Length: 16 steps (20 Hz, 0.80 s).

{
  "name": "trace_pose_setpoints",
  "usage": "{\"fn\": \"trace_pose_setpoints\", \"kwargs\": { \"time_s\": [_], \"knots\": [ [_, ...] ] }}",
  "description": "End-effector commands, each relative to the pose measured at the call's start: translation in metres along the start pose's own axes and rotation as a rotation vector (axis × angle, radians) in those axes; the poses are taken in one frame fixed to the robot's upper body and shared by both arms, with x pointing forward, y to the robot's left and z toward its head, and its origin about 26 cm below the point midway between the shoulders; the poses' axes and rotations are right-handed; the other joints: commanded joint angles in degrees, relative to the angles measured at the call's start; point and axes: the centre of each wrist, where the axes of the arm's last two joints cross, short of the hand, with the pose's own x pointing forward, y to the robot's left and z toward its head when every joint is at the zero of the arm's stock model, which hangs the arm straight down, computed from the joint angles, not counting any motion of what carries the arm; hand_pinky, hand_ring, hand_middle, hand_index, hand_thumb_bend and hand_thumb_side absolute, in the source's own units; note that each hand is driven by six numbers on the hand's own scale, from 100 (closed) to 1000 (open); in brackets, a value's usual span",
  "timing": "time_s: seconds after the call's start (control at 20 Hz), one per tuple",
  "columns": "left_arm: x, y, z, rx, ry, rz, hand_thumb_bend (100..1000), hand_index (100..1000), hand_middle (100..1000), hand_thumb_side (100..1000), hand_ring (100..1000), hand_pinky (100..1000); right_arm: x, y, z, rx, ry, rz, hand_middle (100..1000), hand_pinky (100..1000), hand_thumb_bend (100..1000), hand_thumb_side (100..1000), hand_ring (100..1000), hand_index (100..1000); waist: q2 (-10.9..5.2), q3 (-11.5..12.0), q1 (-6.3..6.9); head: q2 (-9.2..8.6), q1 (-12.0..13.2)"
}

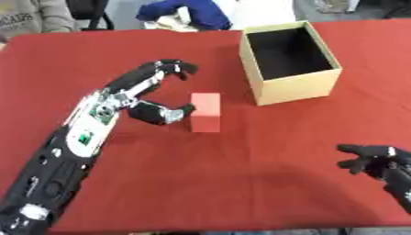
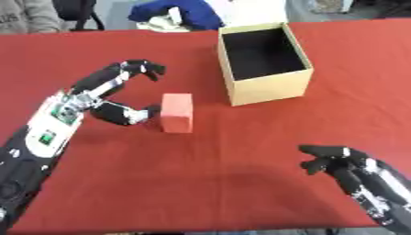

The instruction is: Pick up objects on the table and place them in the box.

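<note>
A red block [image 1: 205, 112] stands on the red table, left of the tan cardboard box [image 1: 298, 87], whose open top shows a dark, empty inside. My left hand [image 1: 149, 94] reaches in from the lower left and sits just left of the block. Its thumb tip [image 1: 185, 110] hovers near the block's left side, while the fingers [image 1: 178, 67] arch above and behind, apart from the block. My right hand [image 2: 337, 161] hovers at the lower right with relaxed fingers, holding nothing.
The red table [image 1: 241, 174] stretches wide in front of the block. Beyond its far edge lie a blue cloth bundle [image 1: 189, 11] and a chair; a seated person shows at the top left corner.
</note>
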Motion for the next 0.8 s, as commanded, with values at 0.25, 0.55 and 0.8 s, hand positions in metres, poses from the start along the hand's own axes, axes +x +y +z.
{"fn": "trace_pose_setpoints", "kwargs": {
  "time_s": [0.25,0.55,0.8],
  "knots": [
    [0.0,0.011,-0.004,-0.013,-0.02,-0.055,348,940,808,536,777,1000,0.006,-0.003,-0.002,0.012,-0.01,0.018,588,845,100,560,949,823,-0.95,0.0,-0.22,0.09,0.2],
    [-0.003,0.009,-0.009,-0.03,-0.022,-0.065,353,941,813,555,780,1000,0.006,-0.003,-0.002,0.015,-0.014,0.018,588,845,100,558,948,823,-1.01,-0.2,-0.44,0.05,0.3],
    [-0.006,0.009,-0.013,-0.039,-0.019,-0.075,354,941,815,558,782,1000,0.006,-0.002,-0.002,0.018,-0.016,0.017,587,845,100,558,948,823,-1.09,-0.3,-0.56,0.03,0.5]
  ]
}}
